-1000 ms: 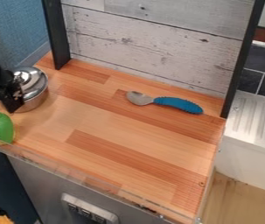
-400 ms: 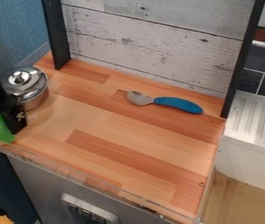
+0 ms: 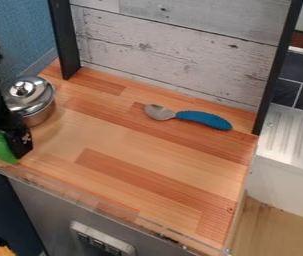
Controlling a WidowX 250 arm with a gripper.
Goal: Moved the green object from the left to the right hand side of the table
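Observation:
The black gripper point(image 3: 8, 141) is low at the left edge of the wooden table point(image 3: 140, 165), over the green object point(image 3: 3, 148). One black finger stands along the right side of the green object and hides part of it. The object's lower end is near the table's front left edge. Whether the gripper is closed on it cannot be told from here.
A lidded metal pot point(image 3: 31, 100) stands close behind the gripper at the left. A spoon with a blue handle point(image 3: 206, 119) lies toward the back right. A whitewashed wooden panel point(image 3: 174, 50) borders the table's back, between dark posts.
The gripper has come down and forward from beside the pot to the green object, now covering its upper part. The pot and spoon have stayed put.

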